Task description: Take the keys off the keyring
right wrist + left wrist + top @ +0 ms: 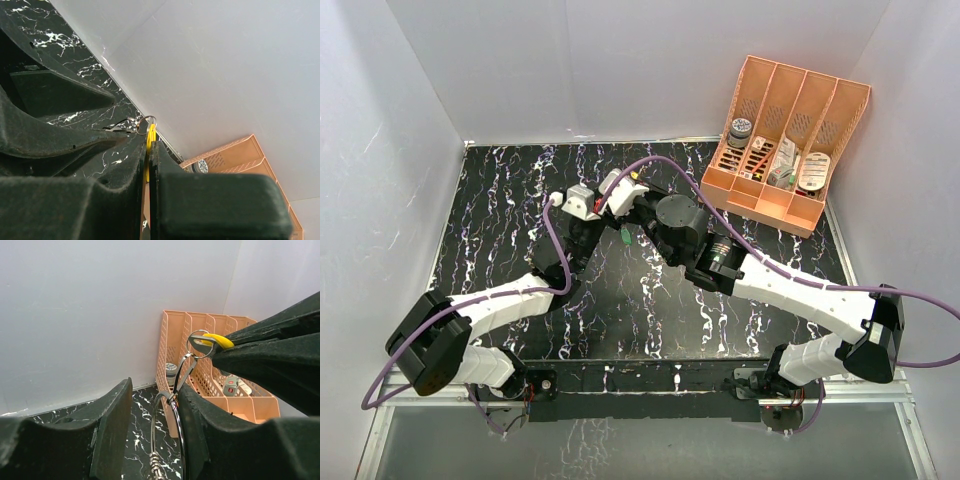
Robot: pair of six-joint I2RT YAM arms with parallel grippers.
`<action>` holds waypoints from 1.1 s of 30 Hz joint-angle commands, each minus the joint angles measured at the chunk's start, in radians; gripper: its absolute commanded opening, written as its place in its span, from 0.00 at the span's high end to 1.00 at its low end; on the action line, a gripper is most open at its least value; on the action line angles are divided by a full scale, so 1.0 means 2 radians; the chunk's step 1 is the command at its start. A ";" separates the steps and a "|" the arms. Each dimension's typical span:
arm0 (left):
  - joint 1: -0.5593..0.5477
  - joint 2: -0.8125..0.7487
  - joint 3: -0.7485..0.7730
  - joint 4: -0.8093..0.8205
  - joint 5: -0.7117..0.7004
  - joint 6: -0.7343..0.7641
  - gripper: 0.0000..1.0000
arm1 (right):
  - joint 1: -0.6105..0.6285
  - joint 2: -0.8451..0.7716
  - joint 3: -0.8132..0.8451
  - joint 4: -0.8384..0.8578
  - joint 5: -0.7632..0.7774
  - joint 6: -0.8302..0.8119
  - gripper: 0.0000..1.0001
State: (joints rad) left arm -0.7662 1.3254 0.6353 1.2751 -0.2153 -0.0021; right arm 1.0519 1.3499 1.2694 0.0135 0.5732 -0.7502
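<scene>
Right wrist, yellow key [150, 137] mostly hidden

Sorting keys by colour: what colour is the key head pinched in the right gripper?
Yellow key head, clearest in the left wrist view.

An orange divided organizer [790, 205] holding small items sat at the far right corner of the black marbled counter [520, 200].

Yellow key [149, 137] mostly hidden inside right pincer [150, 150].
</scene>
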 commanded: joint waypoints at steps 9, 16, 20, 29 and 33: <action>-0.003 -0.003 0.009 0.059 0.009 0.015 0.56 | 0.002 -0.007 0.012 0.039 0.001 0.006 1.00; -0.003 0.003 0.013 0.059 0.016 0.016 0.56 | 0.001 -0.010 0.007 0.044 0.001 0.005 1.00; -0.003 0.005 0.016 0.059 0.014 0.026 0.67 | 0.002 -0.011 0.005 0.046 0.001 0.005 1.00; -0.004 -0.014 0.024 0.015 0.024 0.069 0.86 | 0.002 -0.014 0.004 0.048 0.007 0.003 1.00; -0.004 -0.029 0.017 0.013 0.036 0.084 0.83 | 0.002 -0.013 0.006 0.042 0.011 0.005 1.00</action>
State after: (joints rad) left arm -0.7738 1.3312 0.6449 1.2915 -0.1711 0.1146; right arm 1.0519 1.3499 1.2659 0.0284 0.5739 -0.7502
